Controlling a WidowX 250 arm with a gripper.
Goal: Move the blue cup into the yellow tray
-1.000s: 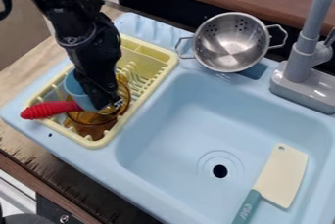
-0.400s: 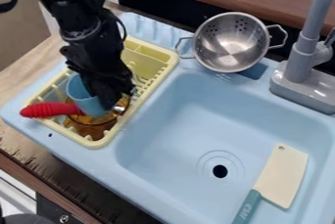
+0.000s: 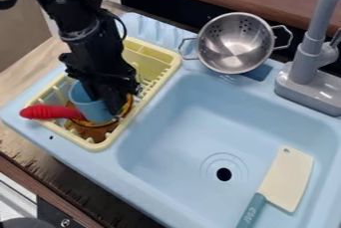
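The blue cup [image 3: 91, 106] is leaning over the amber bowl [image 3: 92, 133] inside the yellow tray [image 3: 100, 147], the bowl perhaps propping it. Your jaws are hanging at its side, likely steadying it; whether they're gripping, you cannot tell.

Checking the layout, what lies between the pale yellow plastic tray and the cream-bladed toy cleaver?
The camera view shows a stretch of the light-blue plastic sink there, with the round dark drain hole in its floor.
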